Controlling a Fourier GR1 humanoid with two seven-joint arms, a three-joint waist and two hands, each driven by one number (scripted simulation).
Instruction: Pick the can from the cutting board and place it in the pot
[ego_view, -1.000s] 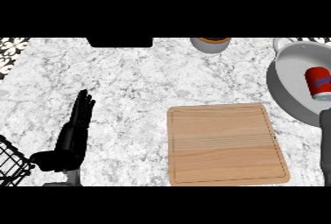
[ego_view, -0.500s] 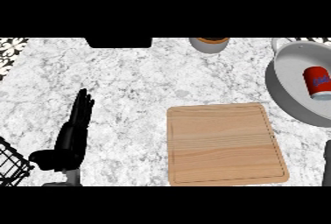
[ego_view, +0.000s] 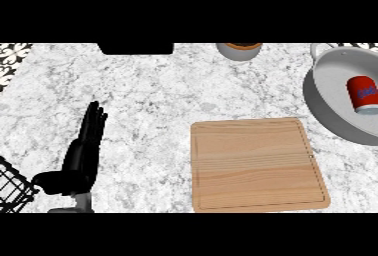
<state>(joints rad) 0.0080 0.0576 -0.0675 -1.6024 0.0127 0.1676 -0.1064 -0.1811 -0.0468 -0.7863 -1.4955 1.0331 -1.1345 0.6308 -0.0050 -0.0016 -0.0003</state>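
Observation:
The red can (ego_view: 362, 93) with a blue label lies on its side inside the grey pot (ego_view: 325, 102) at the right edge. The wooden cutting board (ego_view: 256, 164) lies bare at the lower middle of the marble counter. My left hand (ego_view: 81, 152) stands at the lower left, fingers straight and pointing up, holding nothing and resting well away from the board. My right hand does not show in the view.
A black wire rack (ego_view: 13, 186) pokes in at the lower left corner. A small grey cup with a brown top (ego_view: 239, 50) stands at the far edge, and a dark block (ego_view: 136, 48) sits at the back left.
The dark right hand at the right edge, below the pot, has slid down and out of view. The can, pot, board and left hand have not moved.

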